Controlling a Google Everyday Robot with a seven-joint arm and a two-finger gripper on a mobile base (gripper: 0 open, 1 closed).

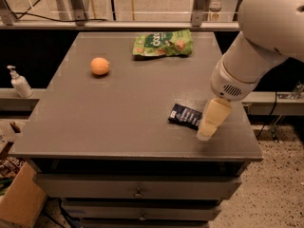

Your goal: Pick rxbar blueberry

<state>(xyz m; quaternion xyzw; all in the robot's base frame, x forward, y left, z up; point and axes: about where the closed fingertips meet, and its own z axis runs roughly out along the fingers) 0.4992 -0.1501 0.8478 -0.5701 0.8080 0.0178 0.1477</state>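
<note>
The rxbar blueberry [185, 116] is a small flat dark navy bar with pale lettering. It lies flat on the grey table [118, 118], near the front right. My gripper [207, 132] hangs from the big white arm at the right. Its pale tip points down, right beside the bar's right end and just over the table. It covers the bar's right edge. I see nothing held in it.
A green snack bag [162, 43] lies at the back of the table. An orange [99, 66] sits at the left middle. A soap dispenser [20, 82] stands on a ledge to the left. Drawers sit under the table front.
</note>
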